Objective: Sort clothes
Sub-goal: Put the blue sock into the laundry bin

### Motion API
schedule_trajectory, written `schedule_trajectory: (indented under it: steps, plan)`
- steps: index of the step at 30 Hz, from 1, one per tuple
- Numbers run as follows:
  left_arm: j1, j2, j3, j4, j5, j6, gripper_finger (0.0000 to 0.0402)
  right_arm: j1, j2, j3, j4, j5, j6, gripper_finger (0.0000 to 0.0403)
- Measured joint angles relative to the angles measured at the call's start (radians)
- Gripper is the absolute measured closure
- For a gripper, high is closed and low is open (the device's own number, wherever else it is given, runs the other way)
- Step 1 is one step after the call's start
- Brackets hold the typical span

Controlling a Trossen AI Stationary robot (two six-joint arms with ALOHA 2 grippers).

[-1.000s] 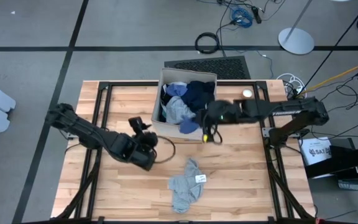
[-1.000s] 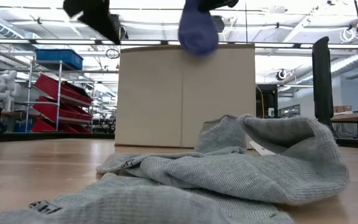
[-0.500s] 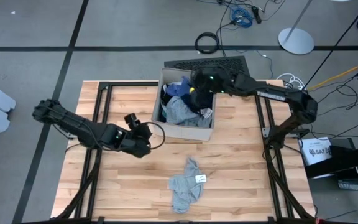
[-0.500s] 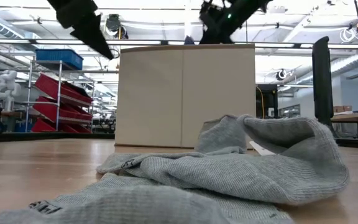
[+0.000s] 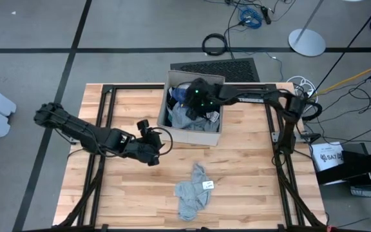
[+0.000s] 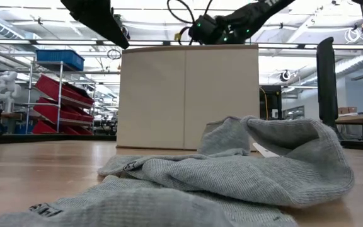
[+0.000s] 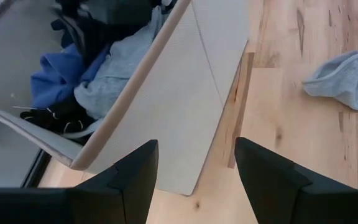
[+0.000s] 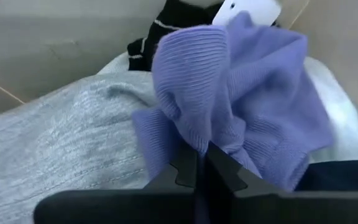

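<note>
Grey floor (image 5: 127, 26) w/ dark seam lines, seen from above. Wood-plank counter (image 5: 250, 187) on a black frame. Behind it — a black ribbed mat (image 5: 214, 66), a coiled black cable (image 5: 215, 44), a blue cable bundle (image 5: 250, 15), a round white stand base (image 5: 306, 42). Low view: big open hall, ceiling strip lights, racks w/ red bins (image 6: 58, 101) & a blue crate (image 6: 59, 58), a white robot figure (image 6: 5, 88) far off.

A fabric box (image 5: 192, 136) holding clothes (image 5: 184, 115) sits at the table's (image 5: 250, 180) far middle, a sock (image 5: 192, 191) lying before it.
</note>
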Motion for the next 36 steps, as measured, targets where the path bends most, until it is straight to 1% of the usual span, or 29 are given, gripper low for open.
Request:
schedule_trajectory:
  steps: [4,8,12,15,19,29,32,36]
  plan:
    - [0.0,0.0,0.0,0.0,0.0,0.0,0.0178,-0.001,0.03,0.001,0.003,0.001,0.001,0.0393]
    - [0.0,0.0,0.0,0.0,0.0,-0.001,0.0178,0.0,0.032,0.001,0.002,0.003,0.005,0.0392]
    - [0.0,0.0,0.0,0.0,0.0,-0.001,0.0178,0.003,0.015,0.0,0.001,0.003,0.01,0.0388]
    - [0.0,0.0,0.0,0.0,0.001,-0.001,0.0178,0.005,-0.008,0.0,-0.005,0.003,0.013,0.0374]
    - [0.0,0.0,0.0,0.0,0.014,-0.001,0.0178,0.007,-0.055,-0.001,-0.014,0.001,0.009,0.0338]
    - [0.0,0.0,0.0,-0.001,0.024,-0.001,0.0179,0.007,-0.196,-0.001,-0.083,0.001,0.023,0.0216]
    - [0.0,0.0,0.0,0.0,0.055,-0.002,0.0179,0.007,-0.245,-0.001,-0.11,0.002,0.004,0.0194]
    - [0.0,0.001,0.001,0.001,0.088,-0.002,0.0179,0.012,-0.313,-0.001,-0.154,-0.001,0.017,0.0182]
